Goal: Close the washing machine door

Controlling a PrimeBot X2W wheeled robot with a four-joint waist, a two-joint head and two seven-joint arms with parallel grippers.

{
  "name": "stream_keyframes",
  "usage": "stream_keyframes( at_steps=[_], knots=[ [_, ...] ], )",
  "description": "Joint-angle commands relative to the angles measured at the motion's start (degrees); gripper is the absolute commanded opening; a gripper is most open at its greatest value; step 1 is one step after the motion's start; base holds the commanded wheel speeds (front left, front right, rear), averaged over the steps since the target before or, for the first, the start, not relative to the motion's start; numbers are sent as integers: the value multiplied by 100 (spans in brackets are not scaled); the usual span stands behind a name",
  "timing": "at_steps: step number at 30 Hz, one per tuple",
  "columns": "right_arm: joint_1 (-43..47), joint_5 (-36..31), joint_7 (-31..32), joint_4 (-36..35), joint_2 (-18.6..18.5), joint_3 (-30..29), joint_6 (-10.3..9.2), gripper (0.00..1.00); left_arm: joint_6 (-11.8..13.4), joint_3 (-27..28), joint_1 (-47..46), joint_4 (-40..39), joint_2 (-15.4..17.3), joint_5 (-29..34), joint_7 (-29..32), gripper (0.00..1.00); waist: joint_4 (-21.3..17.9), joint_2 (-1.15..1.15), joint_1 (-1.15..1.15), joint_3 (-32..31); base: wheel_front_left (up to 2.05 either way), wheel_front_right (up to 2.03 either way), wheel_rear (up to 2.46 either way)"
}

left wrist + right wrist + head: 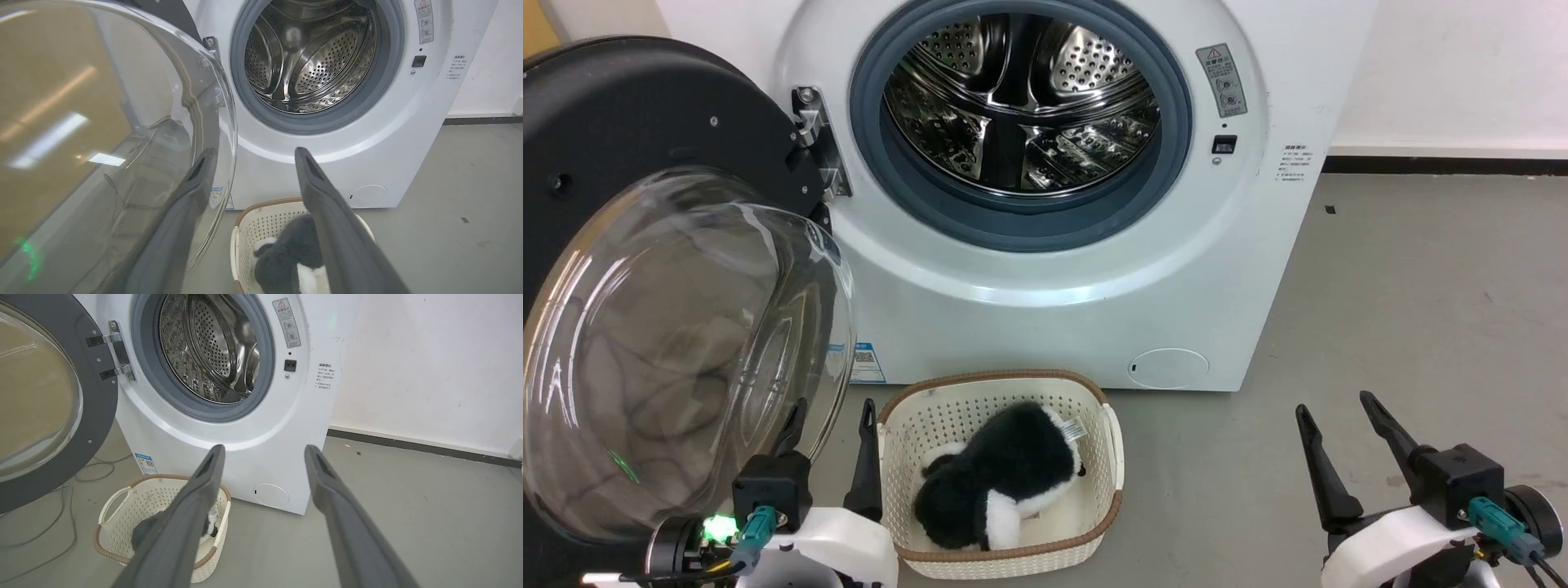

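Black rim, clear glass bowl: the door (678,351) stands swung wide, out to the left of the washer (1054,302). It hangs from the hinge (818,143) on the left of the washer's front. The steel drum (1021,98) is fully exposed and looks empty.

Task state: not begun, by my reading. The door is nowhere near the washer's opening. The whole swing is left, plus a last press until the catch meets the latch slot (1223,144) on the washer's right side.

Left pincer (832,412): released, grasping nothing, in front of the washer's lower left, fingers up. One finger sits right at the bulge of the glass; touching or just shy, I cannot tell. In the left wrist view that finger overlaps the bowl's edge.

Right pincer (1335,404): released too, empty, in front of the washer's right corner, well apart from the door.

Basket (1112,457) with a black-and-white toy (1005,482) is on the floor just in front of the washer, below the opening. Judgement: the door should pass above it, but worth watching.
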Motion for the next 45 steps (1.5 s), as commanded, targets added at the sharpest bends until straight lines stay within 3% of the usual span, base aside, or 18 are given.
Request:
stream_keyframes(
  at_steps=[1,2,3,13,19,35,39,45],
  knots=[
    [0,51,-50,-31,3,-1,0,100,36,-8,-21,-42,14,21,-49,97,2,0,0,1,0,0,0],
    [-3,75,-74,-40,3,1,1,100,79,-32,-31,-69,32,43,-73,22,11,0,0,6,0,0,0],
    [-5,86,-86,-45,3,1,1,100,100,-47,-36,-82,43,52,-85,0,17,0,0,8,0,0,0],
    [-7,199,-193,-79,6,3,1,100,301,-110,-131,-356,161,8,-192,0,119,0,0,38,0,0,0],
    [-17,268,-265,-105,7,24,1,100,300,46,-260,-704,241,-171,-264,0,229,0,0,73,0,0,0],
    [-6,473,-455,-125,11,7,2,100,-225,1367,-888,-1514,369,-1291,-456,0,573,0,0,165,0,0,0],
    [3,487,-503,-89,12,29,2,100,-245,1648,-1139,-1671,479,-1794,-452,0,686,0,0,191,0,0,0],
    [-17,519,-574,-80,13,50,2,100,-117,2078,-1549,-1667,910,-2350,-241,0,876,0,0,268,0,0,0]
  ],
)
